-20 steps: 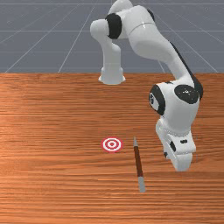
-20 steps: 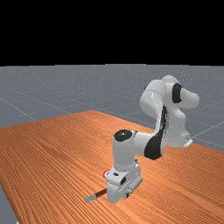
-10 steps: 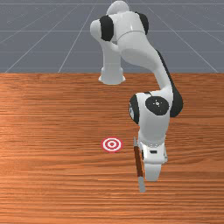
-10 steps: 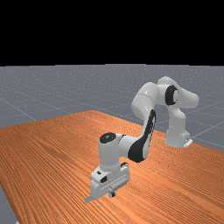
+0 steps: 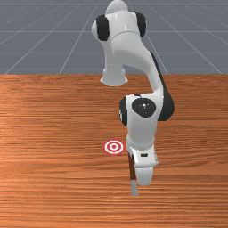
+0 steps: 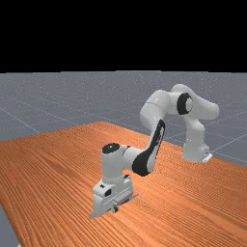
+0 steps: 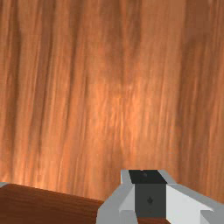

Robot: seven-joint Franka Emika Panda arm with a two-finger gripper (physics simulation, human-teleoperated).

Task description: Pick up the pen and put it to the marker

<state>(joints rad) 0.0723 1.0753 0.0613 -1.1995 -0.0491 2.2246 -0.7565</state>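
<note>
In the far view my gripper (image 6: 114, 208) is low over the table beside the pen (image 6: 93, 215), whose tip reaches past the hand on the other side. In the front view the pen's brown shaft and grey end (image 5: 134, 188) lie along the hand's side toward the picture's left, its tip hidden. The wrist view has the gripper (image 7: 150, 192) across the brown shaft (image 7: 48, 206), hiding part of it. Whether it grips the pen, I cannot tell. The red-and-white ring marker (image 5: 113, 147) lies flat, left of my hand in the front view.
The wooden table (image 5: 53, 178) runs under everything. My arm reaches forward from its base at the table's back in the front view. The table's edge (image 6: 14, 231) runs along the far view's lower left.
My hand has moved toward the front view's left, first reaching the pen. Since half a second ago the pen has shifted left alongside it, nearer the marker, keeping about the same angle.
</note>
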